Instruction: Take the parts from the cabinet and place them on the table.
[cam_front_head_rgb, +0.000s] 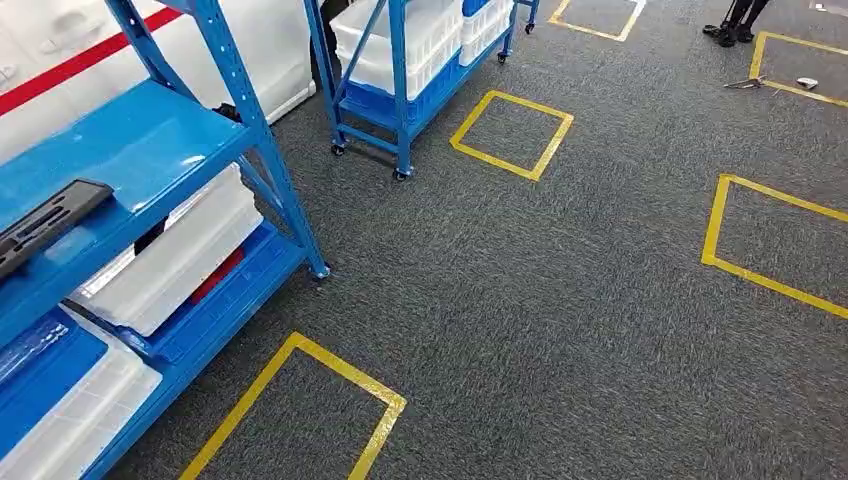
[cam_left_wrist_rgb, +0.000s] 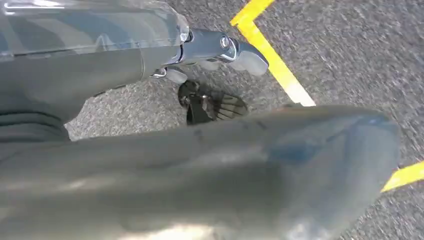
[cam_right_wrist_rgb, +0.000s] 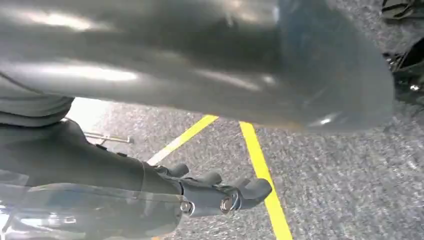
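Note:
A long black part (cam_front_head_rgb: 45, 222) lies flat on the upper shelf of the blue cabinet rack (cam_front_head_rgb: 160, 135) at the left of the head view. Both arms hang at my sides, away from the rack. My left hand (cam_left_wrist_rgb: 215, 47) hangs over grey carpet beside a yellow tape line, thumb and dark fingers (cam_left_wrist_rgb: 212, 106) apart, holding nothing. My right hand (cam_right_wrist_rgb: 220, 192) also hangs above the carpet near yellow tape, fingers loosely spread and empty.
White bins (cam_front_head_rgb: 180, 255) fill the rack's lower shelves. A second blue wheeled rack (cam_front_head_rgb: 400, 90) with white bins stands further back. Yellow tape squares (cam_front_head_rgb: 512, 133) mark the grey carpet. A person's feet (cam_front_head_rgb: 733, 30) stand far right, near small items (cam_front_head_rgb: 745, 82) on the floor.

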